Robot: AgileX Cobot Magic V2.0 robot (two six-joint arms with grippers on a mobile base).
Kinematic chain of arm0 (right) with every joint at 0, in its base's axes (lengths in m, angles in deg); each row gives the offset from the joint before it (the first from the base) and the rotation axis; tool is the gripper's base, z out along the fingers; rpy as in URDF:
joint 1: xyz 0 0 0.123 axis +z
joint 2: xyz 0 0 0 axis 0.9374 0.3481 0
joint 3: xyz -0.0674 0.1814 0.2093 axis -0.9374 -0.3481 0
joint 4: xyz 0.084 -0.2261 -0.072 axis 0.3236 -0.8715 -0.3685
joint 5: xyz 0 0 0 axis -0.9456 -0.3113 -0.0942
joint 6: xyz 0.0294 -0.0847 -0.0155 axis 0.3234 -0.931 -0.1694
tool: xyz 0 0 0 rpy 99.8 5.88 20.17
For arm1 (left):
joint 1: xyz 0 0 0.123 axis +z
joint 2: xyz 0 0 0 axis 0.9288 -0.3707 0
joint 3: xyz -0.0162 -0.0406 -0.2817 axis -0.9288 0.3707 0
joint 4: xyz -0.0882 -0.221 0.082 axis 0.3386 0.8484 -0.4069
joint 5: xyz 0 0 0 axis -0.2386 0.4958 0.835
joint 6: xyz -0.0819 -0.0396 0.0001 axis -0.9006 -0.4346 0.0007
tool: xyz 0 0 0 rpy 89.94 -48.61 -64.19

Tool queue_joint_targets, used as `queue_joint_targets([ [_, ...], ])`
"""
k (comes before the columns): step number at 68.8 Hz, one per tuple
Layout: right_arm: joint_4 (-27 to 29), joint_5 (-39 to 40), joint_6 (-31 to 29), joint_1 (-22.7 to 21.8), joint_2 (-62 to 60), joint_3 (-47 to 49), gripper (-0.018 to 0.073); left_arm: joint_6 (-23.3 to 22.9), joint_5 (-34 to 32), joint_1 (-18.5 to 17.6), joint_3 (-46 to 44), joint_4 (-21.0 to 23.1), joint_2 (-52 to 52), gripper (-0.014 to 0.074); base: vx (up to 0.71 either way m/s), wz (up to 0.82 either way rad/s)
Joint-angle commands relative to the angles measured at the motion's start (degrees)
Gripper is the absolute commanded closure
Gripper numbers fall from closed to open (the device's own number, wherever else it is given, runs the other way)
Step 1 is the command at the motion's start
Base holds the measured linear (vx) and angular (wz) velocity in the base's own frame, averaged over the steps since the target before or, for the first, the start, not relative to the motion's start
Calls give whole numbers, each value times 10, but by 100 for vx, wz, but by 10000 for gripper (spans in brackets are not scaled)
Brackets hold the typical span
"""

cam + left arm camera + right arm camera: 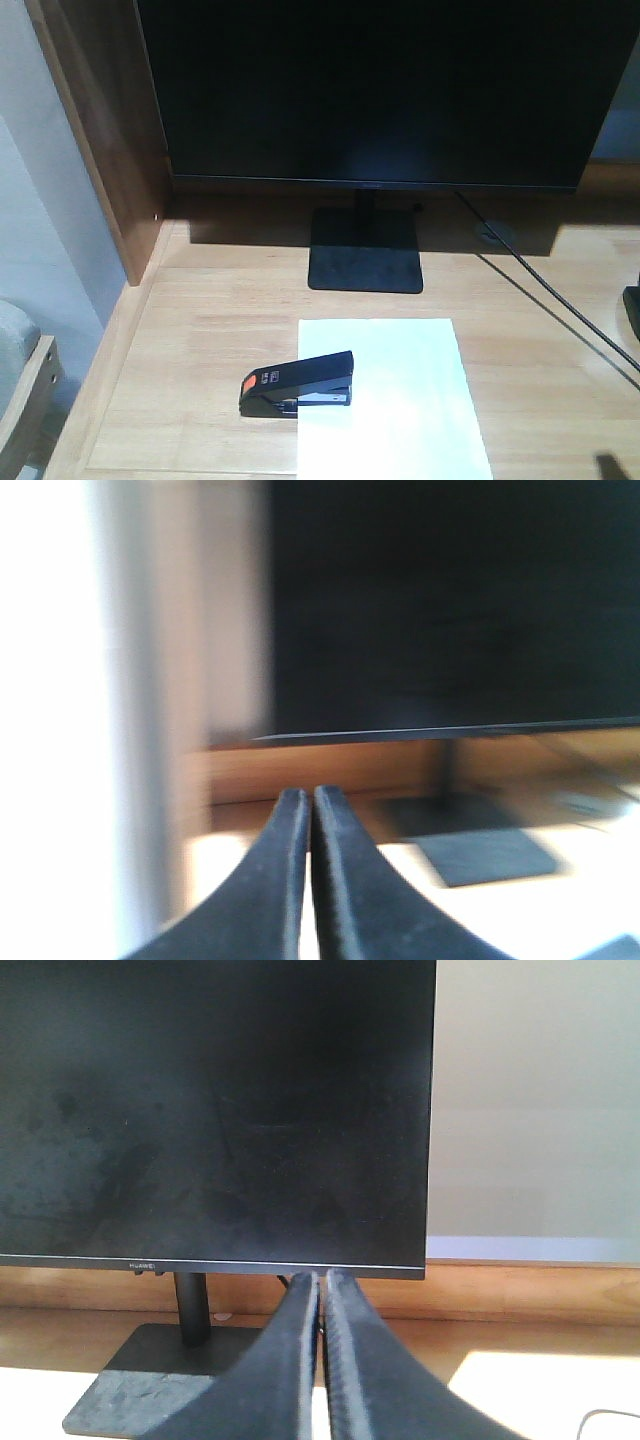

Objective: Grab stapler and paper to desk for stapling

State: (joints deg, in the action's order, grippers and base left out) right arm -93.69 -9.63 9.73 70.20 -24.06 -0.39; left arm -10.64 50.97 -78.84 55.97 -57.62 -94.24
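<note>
The stapler [297,384] lies across the paper's [392,400] left edge near the desk's [200,300] front edge. Both the left gripper [305,798] and the right gripper [322,1278] are clenched, empty.

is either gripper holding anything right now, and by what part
Nothing. Left gripper and right gripper are both shut and empty; the stapler sits on the paper's edge.
</note>
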Motion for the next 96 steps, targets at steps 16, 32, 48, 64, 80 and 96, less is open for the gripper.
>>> queue_joint_targets([
  [16,0,0,-4,-1,5,16,566,-26,37,98,31,-6,69,603,0,0],
  [32,0,0,-4,-1,5,16,566,-52,6,114,68,-34,69,603,0,0],
  [48,0,0,-4,-1,5,17,566,-50,7,114,81,-50,69,603,0,0],
  [64,0,0,-4,-1,5,17,566,-50,5,114,81,-48,69,603,0,0],
  [80,0,0,-4,-1,5,17,566,-50,6,114,81,-48,69,603,0,0],
  [96,0,0,-4,-1,5,17,566,-50,6,114,81,-48,69,603,0,0],
])
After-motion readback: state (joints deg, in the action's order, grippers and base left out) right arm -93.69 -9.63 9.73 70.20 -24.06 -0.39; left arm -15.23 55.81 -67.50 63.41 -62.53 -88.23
